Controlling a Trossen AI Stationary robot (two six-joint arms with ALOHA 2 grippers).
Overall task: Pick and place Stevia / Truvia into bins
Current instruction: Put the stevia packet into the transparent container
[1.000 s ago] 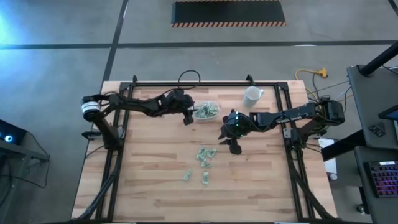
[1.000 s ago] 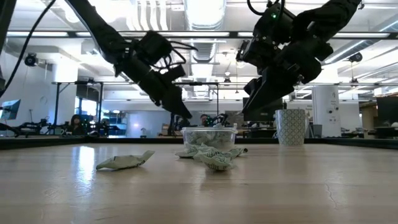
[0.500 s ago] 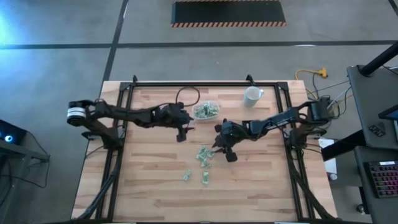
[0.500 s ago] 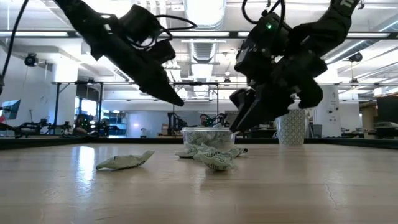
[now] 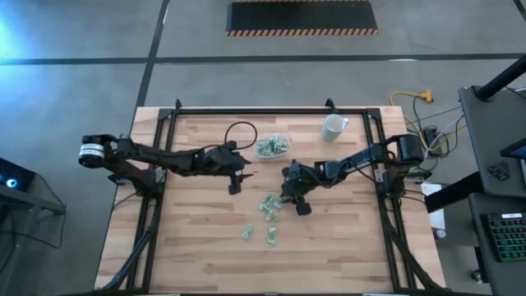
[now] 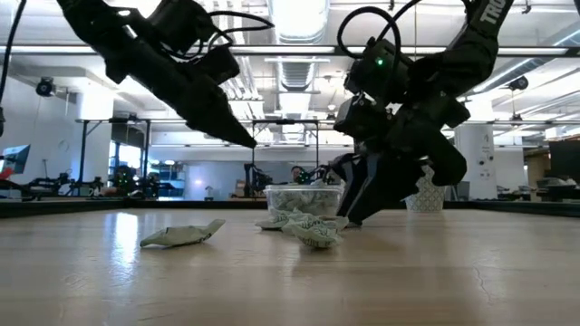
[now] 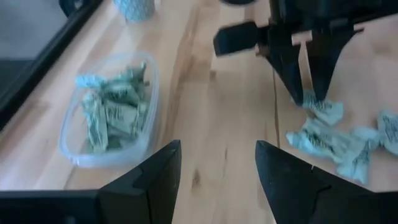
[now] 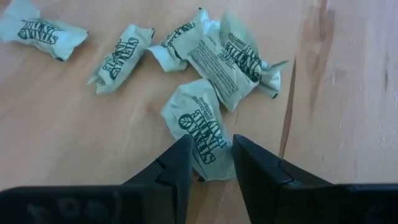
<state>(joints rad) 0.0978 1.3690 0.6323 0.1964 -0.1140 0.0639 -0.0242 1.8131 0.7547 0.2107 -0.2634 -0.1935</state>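
Light green and white Stevia packets lie flat in a loose pile [image 5: 269, 205] at mid-table, with two more [image 5: 247, 233] nearer the front edge. The clear container [image 5: 272, 146] sits farther back and holds several packets [image 7: 109, 112]. My right gripper [image 5: 285, 197] is down at the pile's right end, closing on one packet [image 8: 199, 121]. My left gripper [image 5: 233, 186] hovers open above bare wood, near and left of the container, holding nothing. In the low view it hangs well above the table [image 6: 243, 138]. My right gripper [image 8: 211, 142] has the end of one packet between the two fingers, which come steeply from above. The left wrist view shows the fingertips [image 7: 300, 93] close together on that packet [image 7: 323, 112]. The packet lies flat on the table beside its neighbours.
A white patterned cup [image 5: 333, 127] stands near the far right of the table, partly behind my right arm in the low view. One packet [image 6: 181, 234] lies alone toward the near left. A black frame rail [image 5: 156, 181] borders the wooden tabletop.
My right gripper moved toward the table's left and came down onto the pile's right end. My left gripper drew away from the container toward the near edge and the left, rising a little in the low view.
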